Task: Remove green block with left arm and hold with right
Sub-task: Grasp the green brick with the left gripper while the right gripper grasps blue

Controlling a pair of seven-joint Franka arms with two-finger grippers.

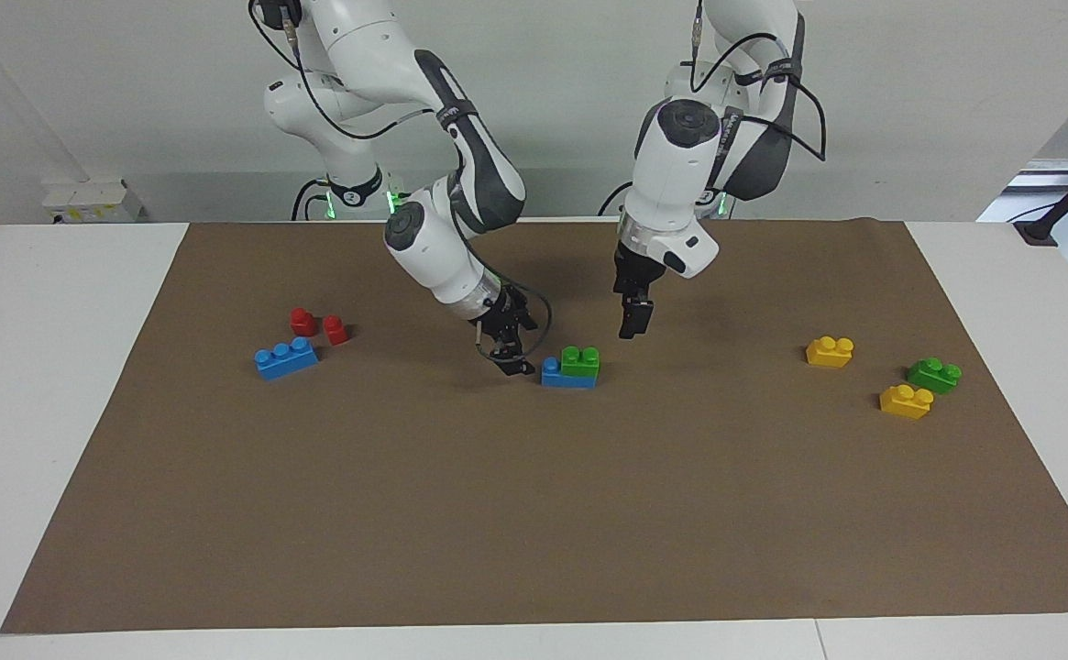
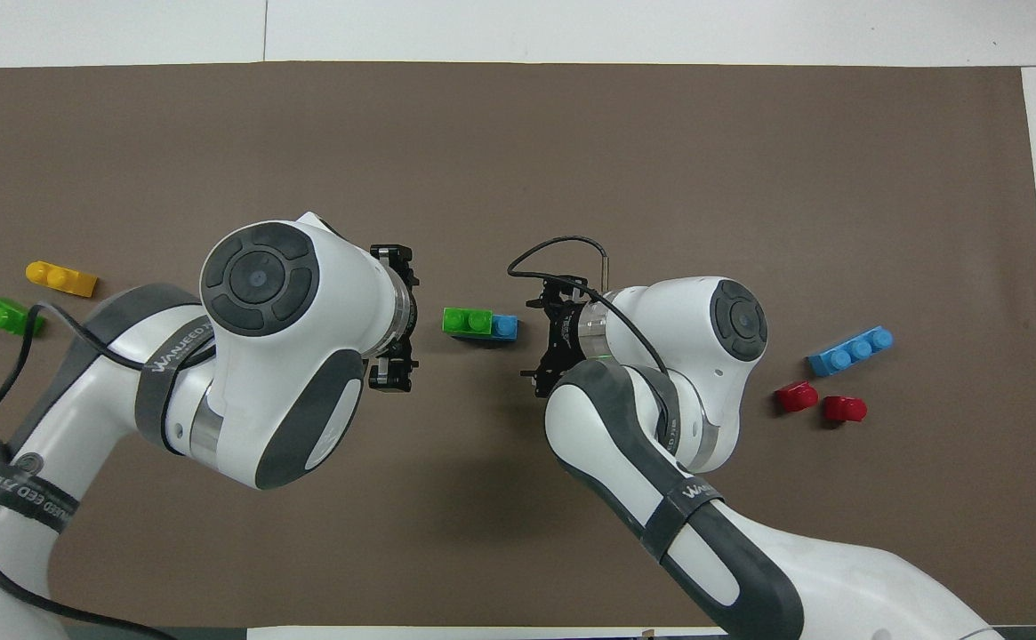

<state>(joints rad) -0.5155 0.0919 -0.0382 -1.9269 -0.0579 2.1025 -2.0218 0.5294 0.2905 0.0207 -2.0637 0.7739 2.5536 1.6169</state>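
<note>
The green block (image 1: 580, 360) sits on one end of a blue brick (image 1: 556, 373) in the middle of the brown mat; in the overhead view the green block (image 2: 467, 320) covers most of the blue brick (image 2: 506, 326). My right gripper (image 1: 515, 360) is low and open just beside the blue brick's bare end, toward the right arm's end of the table, apart from it; it also shows in the overhead view (image 2: 537, 342). My left gripper (image 1: 634, 323) hangs above the mat, beside the green block toward the left arm's end; the overhead view shows its hand (image 2: 391, 318).
A second green block (image 1: 934, 374) and two yellow bricks (image 1: 830, 351) (image 1: 906, 401) lie toward the left arm's end. A longer blue brick (image 1: 286, 357) and two red pieces (image 1: 302, 321) (image 1: 335, 330) lie toward the right arm's end. The brown mat (image 1: 534, 513) covers the table.
</note>
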